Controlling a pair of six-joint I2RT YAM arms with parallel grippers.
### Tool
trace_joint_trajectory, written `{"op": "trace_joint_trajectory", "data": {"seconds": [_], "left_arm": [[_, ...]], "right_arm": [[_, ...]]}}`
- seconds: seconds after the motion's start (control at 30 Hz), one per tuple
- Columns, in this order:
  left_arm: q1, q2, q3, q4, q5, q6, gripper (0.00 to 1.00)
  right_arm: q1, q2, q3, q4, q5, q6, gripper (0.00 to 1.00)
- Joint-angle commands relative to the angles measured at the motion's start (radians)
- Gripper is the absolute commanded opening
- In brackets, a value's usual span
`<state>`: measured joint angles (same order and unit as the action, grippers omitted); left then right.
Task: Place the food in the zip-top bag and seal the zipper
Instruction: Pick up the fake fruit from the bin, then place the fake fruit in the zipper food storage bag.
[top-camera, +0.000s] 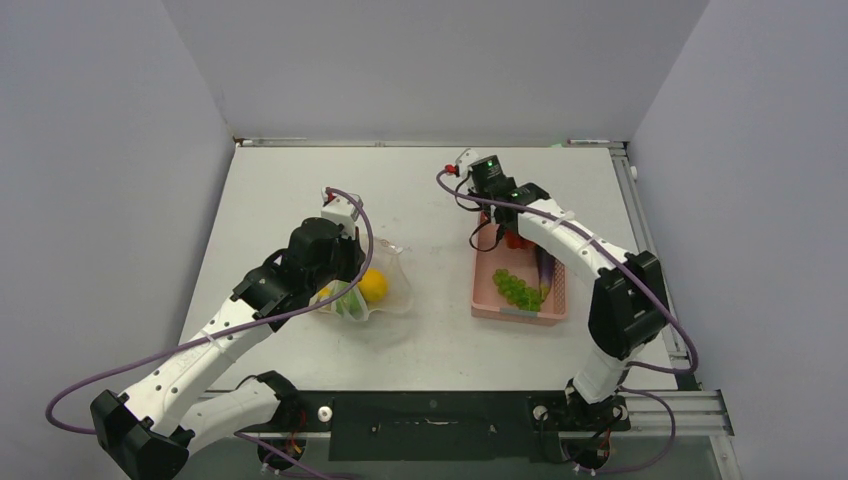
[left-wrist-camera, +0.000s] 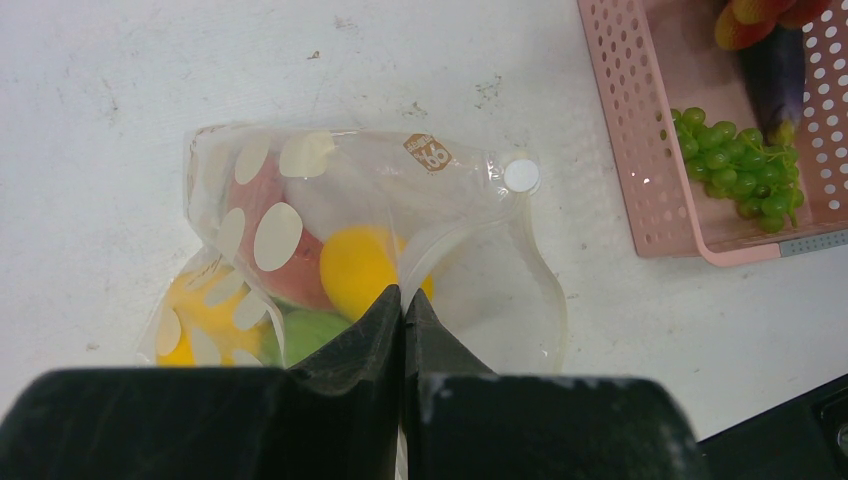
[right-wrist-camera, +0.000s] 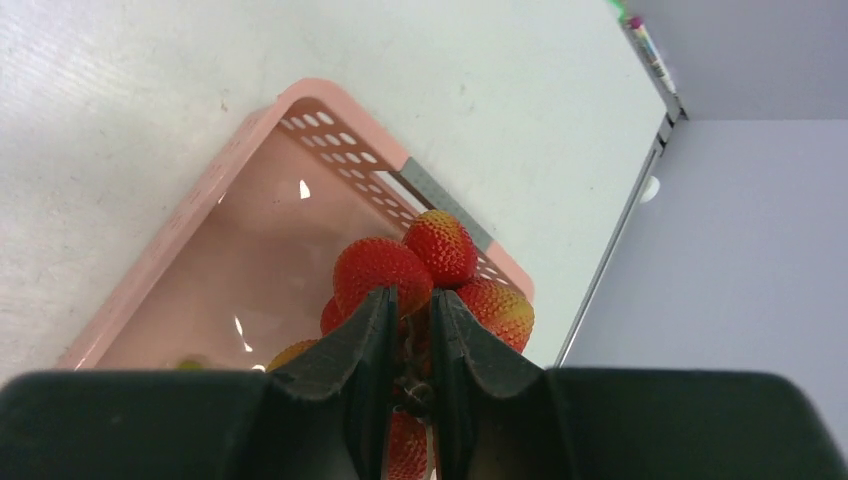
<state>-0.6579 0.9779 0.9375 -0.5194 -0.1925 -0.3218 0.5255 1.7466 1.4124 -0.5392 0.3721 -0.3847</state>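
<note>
A lab test cell: white table (top-camera: 430, 200) boxed in by plain grey walls (top-camera: 430, 60).

Two white-shelled robot arms, the left arm (top-camera: 215, 345) and the right arm (top-camera: 570, 232), are jointed with bulky black housings and bolted to a black mounting plate (top-camera: 430, 412). A loose purple cable (top-camera: 70, 402) trails along each. A green light (top-camera: 491, 158) glows on the right wrist. The left gripper (left-wrist-camera: 403, 300) and right gripper (right-wrist-camera: 412, 295) have matte black, wedge-shaped fingers (left-wrist-camera: 365, 340).
</note>
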Motion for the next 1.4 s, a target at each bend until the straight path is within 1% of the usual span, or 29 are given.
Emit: {"op": "trace_joint_trajectory", "data": {"seconds": [0.0,0.13,0.4,0.7,1.0,1.23,1.37], "left_arm": [[0.006,-0.012,0.012,0.05,0.01,-0.002,0.0],[0.006,-0.013,0.011,0.051,0.008,-0.002,0.0],[0.006,-0.013,0.012,0.05,0.008,-0.002,0.0],[0.007,-0.013,0.012,0.049,0.008,-0.002,0.0],[0.007,-0.013,0.012,0.05,0.011,-0.002,0.0],[0.007,-0.016,0.013,0.05,0.013,-0.002,0.0],[0.008,-0.021,0.011,0.049,0.011,-0.002,0.0]], "right_arm": [[0.011,-0.106,-0.005,0.063,0.052,0.046,0.05],[0.021,-0.156,0.001,0.062,0.041,0.084,0.05],[0.063,-0.266,0.024,0.054,-0.086,0.178,0.05],[0.168,-0.367,0.056,0.046,-0.207,0.29,0.05],[0.241,-0.458,0.038,0.1,-0.36,0.456,0.05],[0.299,-0.516,-0.025,0.206,-0.485,0.555,0.05],[0.368,-0.511,-0.04,0.246,-0.491,0.577,0.05]]}}
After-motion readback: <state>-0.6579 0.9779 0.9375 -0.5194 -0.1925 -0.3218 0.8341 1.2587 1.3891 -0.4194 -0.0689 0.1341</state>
